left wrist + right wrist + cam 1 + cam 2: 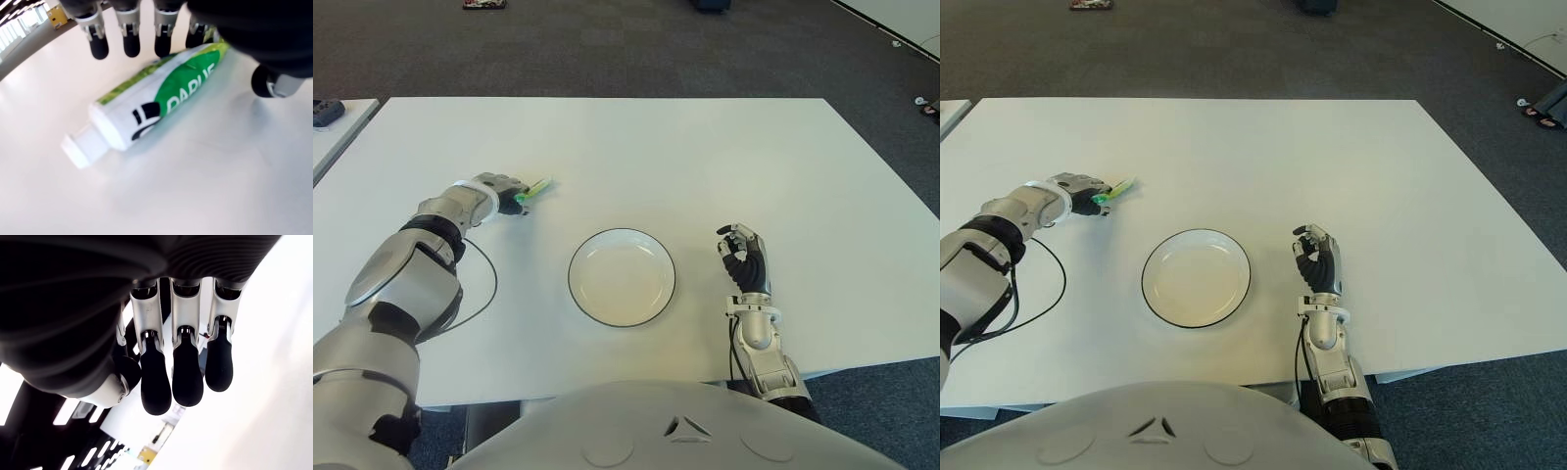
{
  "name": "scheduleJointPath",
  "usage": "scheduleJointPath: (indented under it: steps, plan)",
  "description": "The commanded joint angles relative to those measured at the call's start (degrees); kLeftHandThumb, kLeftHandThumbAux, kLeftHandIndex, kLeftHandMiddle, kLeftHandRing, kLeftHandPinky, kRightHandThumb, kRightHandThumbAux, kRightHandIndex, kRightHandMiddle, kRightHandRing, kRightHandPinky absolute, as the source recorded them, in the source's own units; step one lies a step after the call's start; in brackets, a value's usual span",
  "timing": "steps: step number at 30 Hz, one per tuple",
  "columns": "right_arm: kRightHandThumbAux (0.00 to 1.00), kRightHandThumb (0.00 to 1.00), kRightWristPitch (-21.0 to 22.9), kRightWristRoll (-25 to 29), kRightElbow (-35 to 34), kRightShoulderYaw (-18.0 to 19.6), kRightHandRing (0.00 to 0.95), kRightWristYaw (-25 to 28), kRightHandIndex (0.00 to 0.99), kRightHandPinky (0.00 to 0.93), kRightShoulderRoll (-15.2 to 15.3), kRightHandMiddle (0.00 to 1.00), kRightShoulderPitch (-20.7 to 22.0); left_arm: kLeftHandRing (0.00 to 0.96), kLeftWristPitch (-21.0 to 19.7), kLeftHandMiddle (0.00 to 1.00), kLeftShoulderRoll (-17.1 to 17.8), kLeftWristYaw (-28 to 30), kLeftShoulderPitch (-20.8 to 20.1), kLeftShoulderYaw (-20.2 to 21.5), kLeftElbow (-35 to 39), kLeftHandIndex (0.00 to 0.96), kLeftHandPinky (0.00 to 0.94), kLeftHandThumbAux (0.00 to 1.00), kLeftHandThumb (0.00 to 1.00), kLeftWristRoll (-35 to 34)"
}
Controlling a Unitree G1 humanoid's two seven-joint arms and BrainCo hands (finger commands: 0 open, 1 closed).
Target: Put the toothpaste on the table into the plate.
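A white and green toothpaste tube [539, 186] lies flat on the white table [705, 166], left of the plate and a little farther back. My left hand [505, 192] hovers over the tube's tail end. In the left wrist view its fingers [131, 44] hang just above the tube [161, 105] and the thumb [269, 83] stands on the other side, so the hand is open around it without gripping. The white plate [622, 279] with a dark rim sits empty near the table's front middle. My right hand [742, 257] shows to the right of the plate, fingers relaxed and holding nothing.
A thin black cable [490, 284] loops over the table beside my left forearm. A second table's corner [333, 137] stands at the far left. Dark carpet surrounds the table, and the table's front edge runs close to my body.
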State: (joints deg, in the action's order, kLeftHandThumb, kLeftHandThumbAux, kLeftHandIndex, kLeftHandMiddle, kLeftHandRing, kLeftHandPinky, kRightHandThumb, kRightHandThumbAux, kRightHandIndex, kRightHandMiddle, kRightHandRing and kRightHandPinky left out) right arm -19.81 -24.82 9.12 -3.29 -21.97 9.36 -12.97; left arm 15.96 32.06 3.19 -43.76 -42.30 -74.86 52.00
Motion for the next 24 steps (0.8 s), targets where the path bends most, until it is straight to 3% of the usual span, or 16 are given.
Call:
scheduleJointPath:
  steps: [1,5,14,18,24]
  plan:
    - [0.73,0.703,0.1,-0.3,-0.1,0.1,0.663,0.0,0.43,0.555,0.2,0.678,-0.1,0.0,-0.5,0.0,-2.6,5.0,4.5,0.3,-2.4,0.0,0.12,0.257,0.512,-1.4]
    - [0.73,0.703,-0.1,-0.2,0.1,0.1,0.655,0.0,0.43,0.532,0.3,0.67,0.0,0.0,-1.5,0.0,-2.9,5.7,4.7,1.3,-2.5,0.0,0.118,0.263,0.524,-3.1]
    - [0.73,0.704,-0.5,-0.1,0.5,0.2,0.669,-0.1,0.431,0.579,0.6,0.682,0.2,0.0,-3.8,0.0,-3.5,6.8,5.8,4.8,-3.0,0.0,0.114,0.281,0.548,-7.3]
    - [0.73,0.703,-0.6,-0.1,0.5,0.1,0.667,0.0,0.431,0.57,0.8,0.682,0.3,0.013,-5.9,0.001,-4.0,6.0,6.8,9.0,-3.1,0.003,0.133,0.305,0.559,-11.5]
    - [0.73,0.702,-0.3,0.0,0.4,0.1,0.658,0.4,0.43,0.542,0.9,0.675,0.4,0.118,-7.1,0.105,-4.1,4.0,8.0,12.2,-3.2,0.12,0.218,0.353,0.593,-14.6]
